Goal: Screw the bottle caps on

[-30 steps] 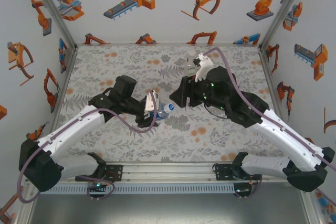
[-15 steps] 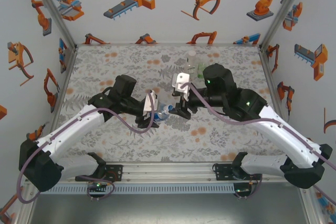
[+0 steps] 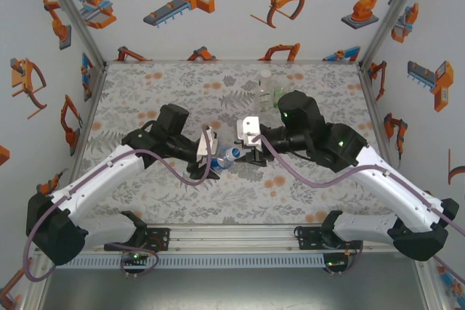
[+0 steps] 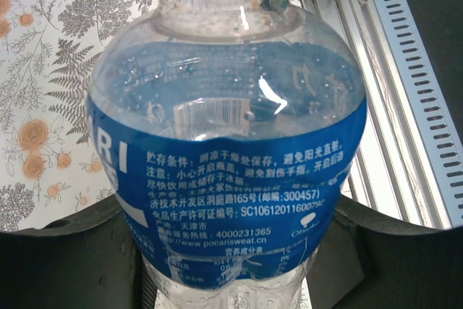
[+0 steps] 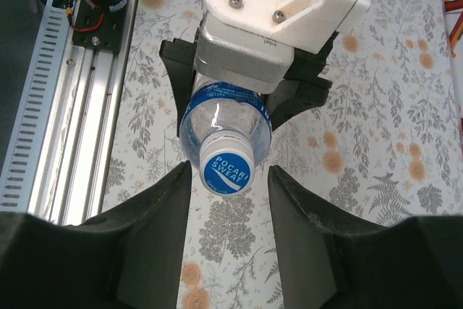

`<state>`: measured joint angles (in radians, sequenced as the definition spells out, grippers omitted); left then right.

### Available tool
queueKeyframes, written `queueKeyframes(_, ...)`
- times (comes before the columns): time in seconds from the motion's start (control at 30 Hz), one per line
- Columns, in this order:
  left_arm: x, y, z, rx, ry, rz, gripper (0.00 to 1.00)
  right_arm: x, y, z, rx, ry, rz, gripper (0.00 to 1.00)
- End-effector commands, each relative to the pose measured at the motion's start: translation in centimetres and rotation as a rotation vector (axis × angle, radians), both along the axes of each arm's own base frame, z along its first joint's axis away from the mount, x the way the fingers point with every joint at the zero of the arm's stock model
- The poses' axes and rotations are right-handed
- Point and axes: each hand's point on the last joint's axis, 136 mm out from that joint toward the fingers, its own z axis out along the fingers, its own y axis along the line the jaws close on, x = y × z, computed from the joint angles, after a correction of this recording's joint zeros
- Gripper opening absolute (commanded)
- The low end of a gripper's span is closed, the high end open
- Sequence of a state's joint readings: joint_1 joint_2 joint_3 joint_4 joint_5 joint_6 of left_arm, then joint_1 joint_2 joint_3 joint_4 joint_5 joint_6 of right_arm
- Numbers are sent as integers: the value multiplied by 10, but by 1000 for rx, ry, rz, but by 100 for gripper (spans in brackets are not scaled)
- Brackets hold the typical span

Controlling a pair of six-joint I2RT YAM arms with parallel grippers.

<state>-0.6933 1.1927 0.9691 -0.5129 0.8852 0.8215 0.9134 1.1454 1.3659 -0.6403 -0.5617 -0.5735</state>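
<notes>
My left gripper (image 4: 231, 255) is shut on the body of the bottle with the blue label (image 4: 231, 142), holding it tilted above the table. In the top view this bottle (image 3: 226, 155) lies between the left gripper (image 3: 209, 152) and the right gripper (image 3: 245, 152). A white cap with a blue top (image 5: 226, 166) sits on the bottle's neck and faces the right wrist camera. My right gripper (image 5: 229, 173) is open, its dark fingers (image 5: 155, 229) on either side of the cap with a gap on both sides.
Two more bottles stand at the back of the table, a slim clear one (image 3: 266, 79) and a greenish one (image 3: 275, 96), just behind the right arm. The aluminium rail (image 3: 232, 237) runs along the near edge. The floral table top (image 3: 145, 92) lies open at the left.
The right arm swung from the back of the table down to the bottle's cap end. Its jaws now flank the cap and stand narrower than before. The left arm held still.
</notes>
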Motion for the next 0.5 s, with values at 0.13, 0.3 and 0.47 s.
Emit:
queueKeyframes(0.13,-6,-2,16,-40,-13,-43,0,-4,5,-6,-1,3,44,41)
queueKeyframes(0.3,-6,-2,15,-38,-13,-43,0,-5,8,-8,4,13,56,37)
queueKeyframes(0.47,-5,-1,15,-36,-14,-41,0,-1,10,-14,-2,61,18,24)
